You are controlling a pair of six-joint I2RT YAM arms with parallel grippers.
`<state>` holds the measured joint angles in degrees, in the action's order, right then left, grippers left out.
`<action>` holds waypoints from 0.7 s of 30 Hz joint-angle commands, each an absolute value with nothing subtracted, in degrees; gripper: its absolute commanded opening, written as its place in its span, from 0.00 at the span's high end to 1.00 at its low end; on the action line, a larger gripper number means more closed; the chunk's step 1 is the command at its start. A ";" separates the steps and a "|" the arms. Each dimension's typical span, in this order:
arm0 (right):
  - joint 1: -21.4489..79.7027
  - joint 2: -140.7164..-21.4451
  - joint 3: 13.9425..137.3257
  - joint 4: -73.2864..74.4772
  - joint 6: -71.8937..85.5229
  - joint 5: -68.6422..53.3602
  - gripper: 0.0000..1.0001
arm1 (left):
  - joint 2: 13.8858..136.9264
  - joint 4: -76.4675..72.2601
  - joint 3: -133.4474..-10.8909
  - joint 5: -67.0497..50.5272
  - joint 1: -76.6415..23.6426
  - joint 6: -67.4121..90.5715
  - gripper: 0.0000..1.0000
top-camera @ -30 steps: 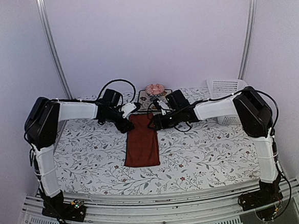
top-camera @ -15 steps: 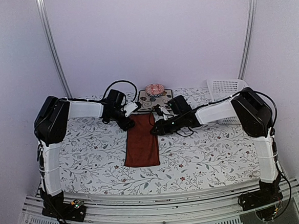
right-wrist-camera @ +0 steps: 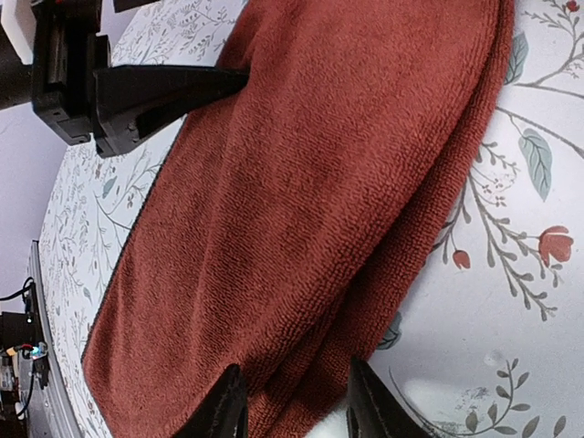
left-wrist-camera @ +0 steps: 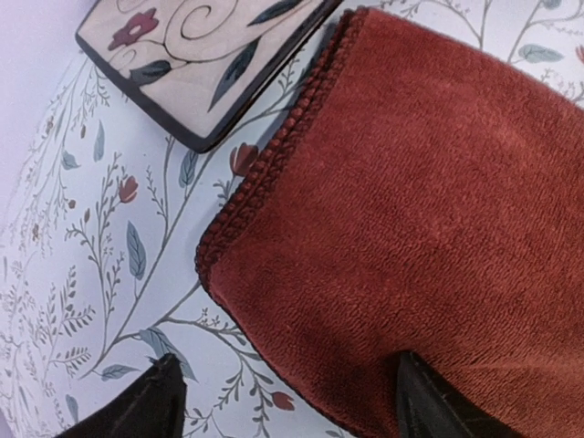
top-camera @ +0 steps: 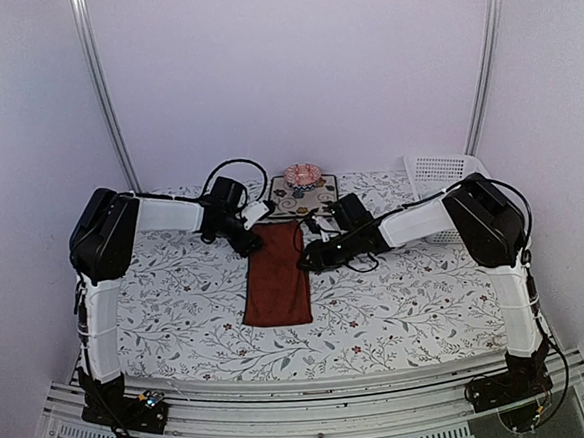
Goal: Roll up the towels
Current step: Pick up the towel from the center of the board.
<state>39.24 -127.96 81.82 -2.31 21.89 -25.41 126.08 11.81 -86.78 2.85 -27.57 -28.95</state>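
Note:
A dark red towel (top-camera: 276,280) lies folded into a long strip down the middle of the table. My left gripper (top-camera: 251,246) is low at its far left corner with the jaws wide open. In the left wrist view one finger (left-wrist-camera: 137,409) rests over the tablecloth and the other (left-wrist-camera: 438,411) on the towel (left-wrist-camera: 411,201). My right gripper (top-camera: 304,262) is at the strip's right edge. In the right wrist view its fingertips (right-wrist-camera: 228,411) are parted over the stacked folded layers of the towel (right-wrist-camera: 301,201).
A square dark floral mat (top-camera: 303,191) with a pink object (top-camera: 302,173) on it sits just behind the towel, its corner close to my left gripper (left-wrist-camera: 201,55). A white perforated basket (top-camera: 439,174) stands at the back right. White floral covering (top-camera: 177,297) spreads all round.
My right gripper dropped to the towel's right edge and its jaws narrowed over the folded layers. My left arm drew in slightly at the far left corner, jaws still wide.

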 commanded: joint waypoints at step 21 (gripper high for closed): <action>53.98 -97.66 55.59 -10.95 -13.85 6.62 0.01 | 74.60 -9.36 -30.41 -21.03 -33.52 -59.55 0.03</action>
